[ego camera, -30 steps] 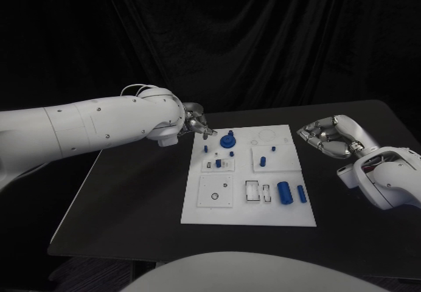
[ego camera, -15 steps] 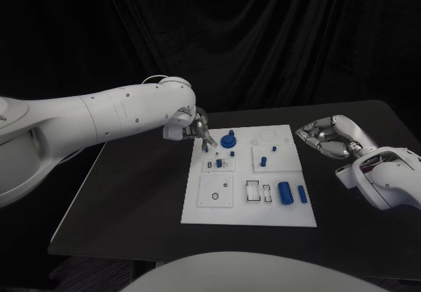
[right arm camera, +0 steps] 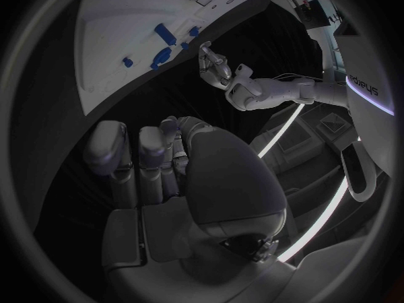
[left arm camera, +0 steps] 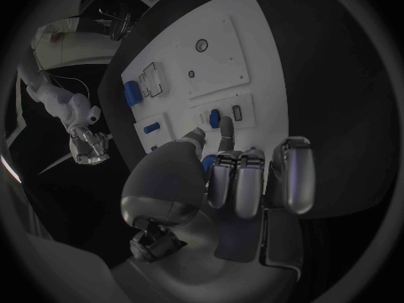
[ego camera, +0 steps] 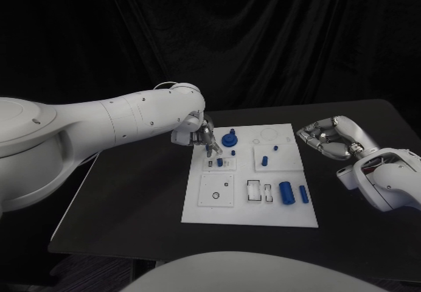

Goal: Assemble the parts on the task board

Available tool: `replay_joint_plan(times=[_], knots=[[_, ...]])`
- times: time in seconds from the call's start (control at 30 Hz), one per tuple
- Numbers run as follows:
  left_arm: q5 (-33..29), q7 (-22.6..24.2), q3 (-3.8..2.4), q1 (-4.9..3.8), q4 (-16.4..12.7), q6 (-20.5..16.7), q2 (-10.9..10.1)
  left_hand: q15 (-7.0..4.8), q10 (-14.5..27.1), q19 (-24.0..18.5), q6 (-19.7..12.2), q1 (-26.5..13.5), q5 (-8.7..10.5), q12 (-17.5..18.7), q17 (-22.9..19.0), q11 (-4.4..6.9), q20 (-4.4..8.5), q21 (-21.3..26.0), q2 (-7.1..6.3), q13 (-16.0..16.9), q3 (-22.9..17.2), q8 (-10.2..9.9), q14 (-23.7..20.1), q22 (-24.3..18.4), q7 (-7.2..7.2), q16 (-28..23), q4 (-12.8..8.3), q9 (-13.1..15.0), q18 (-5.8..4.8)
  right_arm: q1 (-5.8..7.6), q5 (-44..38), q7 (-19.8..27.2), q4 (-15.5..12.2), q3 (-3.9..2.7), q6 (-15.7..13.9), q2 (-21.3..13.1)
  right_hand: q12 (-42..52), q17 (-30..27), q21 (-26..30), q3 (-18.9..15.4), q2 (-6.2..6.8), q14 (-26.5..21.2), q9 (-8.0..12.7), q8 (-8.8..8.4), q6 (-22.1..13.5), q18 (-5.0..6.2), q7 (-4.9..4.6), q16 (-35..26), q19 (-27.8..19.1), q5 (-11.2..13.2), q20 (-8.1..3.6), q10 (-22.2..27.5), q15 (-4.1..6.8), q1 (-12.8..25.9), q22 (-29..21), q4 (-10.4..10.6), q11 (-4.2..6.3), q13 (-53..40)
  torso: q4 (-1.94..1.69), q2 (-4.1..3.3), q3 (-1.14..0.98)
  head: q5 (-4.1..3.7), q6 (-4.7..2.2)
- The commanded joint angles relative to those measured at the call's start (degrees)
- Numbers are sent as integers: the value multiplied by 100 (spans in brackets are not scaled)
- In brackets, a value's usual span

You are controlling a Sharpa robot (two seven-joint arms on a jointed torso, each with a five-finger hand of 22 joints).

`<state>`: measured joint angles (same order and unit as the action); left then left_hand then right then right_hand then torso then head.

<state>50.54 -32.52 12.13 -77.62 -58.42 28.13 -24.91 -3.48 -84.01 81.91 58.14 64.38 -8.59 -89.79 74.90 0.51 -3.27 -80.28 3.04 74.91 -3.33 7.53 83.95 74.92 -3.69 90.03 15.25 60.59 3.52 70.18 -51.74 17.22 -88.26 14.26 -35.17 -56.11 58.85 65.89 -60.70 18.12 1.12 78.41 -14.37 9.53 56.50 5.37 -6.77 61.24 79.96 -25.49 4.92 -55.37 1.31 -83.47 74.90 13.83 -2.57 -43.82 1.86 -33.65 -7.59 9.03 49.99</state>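
The white task board [ego camera: 250,213] lies mid-table, also seen in the left wrist view [left arm camera: 219,54]. My left hand [ego camera: 202,135] reaches over its far-left part, fingertips just above a small square plate with a blue peg [ego camera: 218,163]. In the left wrist view this hand [left arm camera: 227,175] holds nothing; a small blue part [left arm camera: 207,160] stands beyond thumb and finger. A blue gear-like part [ego camera: 230,140] stands just right of the hand. My right hand [ego camera: 331,137] hovers off the board's right edge, fingers curled in, holding nothing.
More blue parts sit on the board: a peg on a square plate [ego camera: 263,161], a large cylinder [ego camera: 284,191] and a slimmer one [ego camera: 303,193]. Black table [ego camera: 123,201] surrounds the board. My left arm [ego camera: 105,131] spans the table's far left.
My left hand has moved from the board's far-left corner down over its left column, the arm swinging in behind it. The right hand has not moved.
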Motion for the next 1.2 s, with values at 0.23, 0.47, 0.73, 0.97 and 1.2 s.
replay_joint_plan(times=[0.23, 0.47, 0.73, 0.97, 1.2], knots=[[-90, 262, -3, 220, 177, -83, 130, 64, -599, -77, -87, 43, -42, -21, 1510, -62, -28, 76, 17, 1509, 17, -98, 605, 845, -30, -3, -62, -69, -34, -13, -3, 2, -9, -4, 49, -10, -26, -13, 30, -12, 98, -47, -16, -44, -38, 13, -40, -42, -54, 17, 11, 30, -29, 20, 784, 24, -18, 15, 19, -38, 6, -9, 1], [-90, 352, -3, 281, 215, -154, 149, 80, -599, -116, -112, 54, -80, -21, 1510, -80, -41, 128, 41, 1509, 17, -159, 605, 820, -49, -3, -80, -125, -21, -13, -3, -21, -5, -4, 97, -15, -111, -53, 88, -77, 250, -81, -26, -93, -118, 24, -62, -94, -88, 636, 27, 119, -44, -9, 768, -13, -36, 141, 25, -38, 4, -2, 1], [-90, 476, -3, 303, 216, -262, 150, 93, -599, -127, -136, 57, -96, -21, 1510, -95, -53, 145, 58, 1509, 20, -215, 605, 817, -66, -3, -89, -180, -17, -13, -3, -16, 11, -4, 140, 2, -116, -59, 106, -117, 286, -84, -41, -88, -124, 28, -67, -100, -96, 873, 33, 111, -49, -28, 763, -21, -39, 159, 35, -44, 12, 9, 1], [-90, 585, -3, 308, 235, -411, 144, 98, -599, -153, -145, 56, -104, -21, 1510, -101, -58, 177, 68, 1509, 20, -235, 605, 800, -73, -3, -91, -199, -9, -13, -3, -28, 11, -4, 169, -4, -126, -60, 111, -110, 260, -84, -46, -84, -119, 29, -66, -101, -98, 877, 34, 119, -49, -30, 761, -11, -39, 175, 18, -39, 3, -27, 1], [-90, 594, -3, 317, 272, -550, 148, 108, -599, -170, -139, 53, -153, -21, 1510, -110, -68, 202, 97, 1509, 16, -254, 605, 791, -80, -3, -90, -222, -3, -13, -3, -47, 17, -4, 201, 5, -127, -65, 111, -103, 221, -87, -51, -81, -118, 29, -66, -106, -98, 842, 36, 115, -50, -20, 762, 14, -40, 177, 20, -35, 4, -31, 1]])
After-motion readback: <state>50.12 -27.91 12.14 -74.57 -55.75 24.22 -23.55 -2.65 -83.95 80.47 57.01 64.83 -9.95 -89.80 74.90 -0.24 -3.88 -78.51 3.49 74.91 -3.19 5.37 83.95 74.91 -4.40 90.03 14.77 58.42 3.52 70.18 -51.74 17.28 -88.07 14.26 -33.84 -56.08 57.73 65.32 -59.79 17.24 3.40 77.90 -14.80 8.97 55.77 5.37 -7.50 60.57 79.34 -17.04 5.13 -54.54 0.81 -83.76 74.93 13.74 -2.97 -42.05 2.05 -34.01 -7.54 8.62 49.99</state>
